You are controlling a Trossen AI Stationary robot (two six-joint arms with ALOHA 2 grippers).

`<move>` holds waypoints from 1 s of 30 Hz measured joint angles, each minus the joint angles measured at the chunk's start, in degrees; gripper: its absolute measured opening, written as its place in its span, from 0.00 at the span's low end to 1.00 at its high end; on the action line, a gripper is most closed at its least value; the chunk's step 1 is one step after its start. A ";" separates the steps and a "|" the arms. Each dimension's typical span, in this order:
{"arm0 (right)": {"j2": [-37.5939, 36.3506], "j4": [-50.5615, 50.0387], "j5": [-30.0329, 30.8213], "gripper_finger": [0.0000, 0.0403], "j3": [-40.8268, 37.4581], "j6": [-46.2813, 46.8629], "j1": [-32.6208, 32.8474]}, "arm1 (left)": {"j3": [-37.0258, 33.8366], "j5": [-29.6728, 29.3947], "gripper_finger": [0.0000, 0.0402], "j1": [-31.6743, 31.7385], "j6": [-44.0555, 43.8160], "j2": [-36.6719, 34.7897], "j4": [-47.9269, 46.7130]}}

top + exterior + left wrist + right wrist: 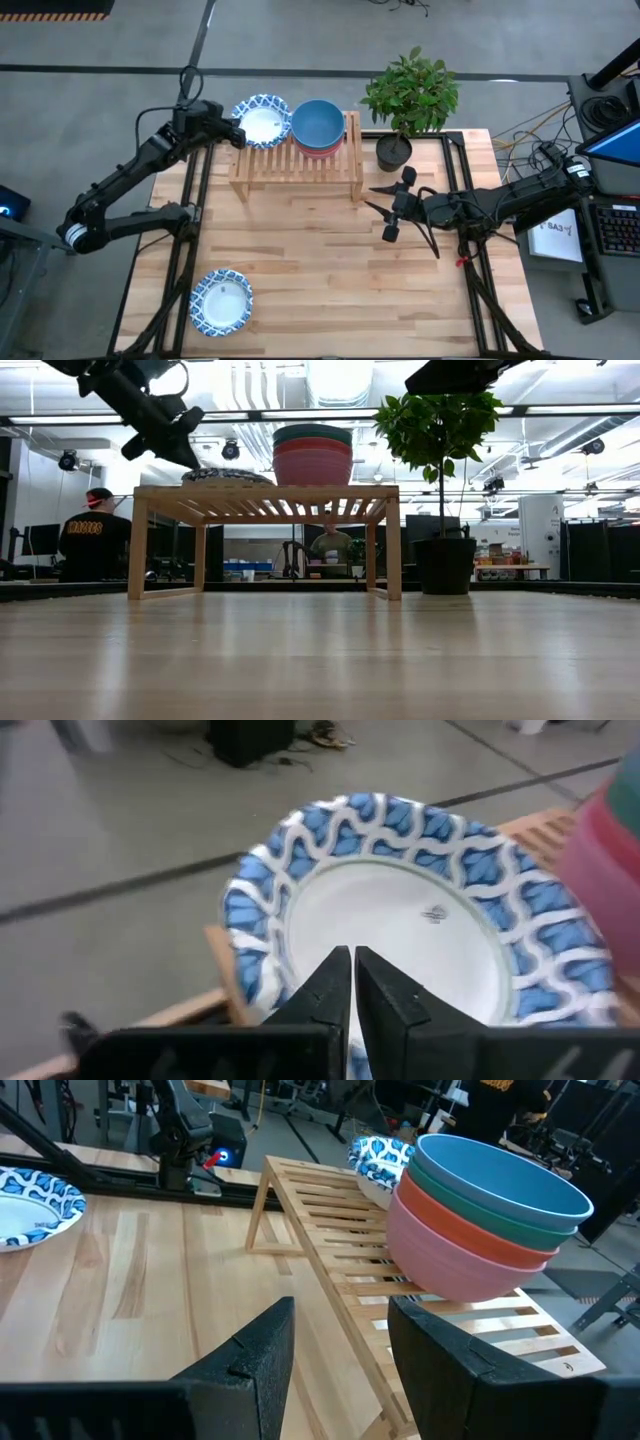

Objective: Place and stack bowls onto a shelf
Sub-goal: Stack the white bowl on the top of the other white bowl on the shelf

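Left gripper (238, 134) shut at patterned bowl (262, 120) rim at shelf (300, 168) far-left | last bowl (221, 301) near-left, left arm nearer | right gripper (385, 208) open, empty

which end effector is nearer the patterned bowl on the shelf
Left. The left end effector is at the rim of the patterned bowl on the shelf, fingers shut. The right end effector hovers over the table, in front of the shelf's other end.
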 joint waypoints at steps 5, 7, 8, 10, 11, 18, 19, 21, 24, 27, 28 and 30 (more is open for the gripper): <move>0.00 0.00 0.07 0.38 0.00 0.00 0.00 | 1.64 1.84 0.00 0.00 -1.21 -0.40 -0.24; 0.00 -0.02 0.25 0.38 0.00 -0.03 -0.09 | 2.18 1.87 0.00 0.01 -0.69 -0.79 -0.03; 0.00 -0.02 0.31 0.38 0.00 -0.14 -0.09 | 2.28 2.62 0.00 -0.16 -0.13 -1.06 -0.10; -0.02 0.04 0.15 0.38 -0.23 -0.89 -0.09 | 2.07 7.81 0.00 -1.14 0.92 -1.80 -0.37; -0.02 0.02 -0.01 0.38 -0.42 -1.30 -0.09 | 1.72 11.18 0.00 -1.93 1.03 -2.22 -0.47; -0.02 0.21 -3.10 0.37 -1.40 -3.13 -0.11 | -3.10 20.49 0.00 -15.91 -6.50 -6.79 -0.52; -0.02 0.25 -3.08 0.37 -1.40 -3.13 -0.11 | -3.78 19.76 0.00 -19.29 -7.02 -7.52 -0.59; -0.02 0.29 -3.06 0.37 -1.40 -3.19 -0.11 | -4.75 16.22 0.00 -26.91 -8.39 -9.06 -0.91; -0.02 0.42 -3.06 0.37 -1.40 -3.19 -0.11 | -5.03 8.80 0.00 -38.26 -12.75 -10.52 -3.40; -0.02 0.39 -3.06 0.37 -1.40 -3.15 -0.11 | -5.01 1.43 0.00 -49.19 -21.60 -10.66 -7.01; -0.02 0.40 -3.06 0.37 -1.40 -3.08 -0.11 | -5.01 -0.59 0.00 -52.46 -24.91 -10.47 -8.03; -0.02 0.40 -3.06 0.37 -1.40 -3.07 -0.11 | -4.99 -3.74 0.00 -58.47 -31.53 -9.70 -9.29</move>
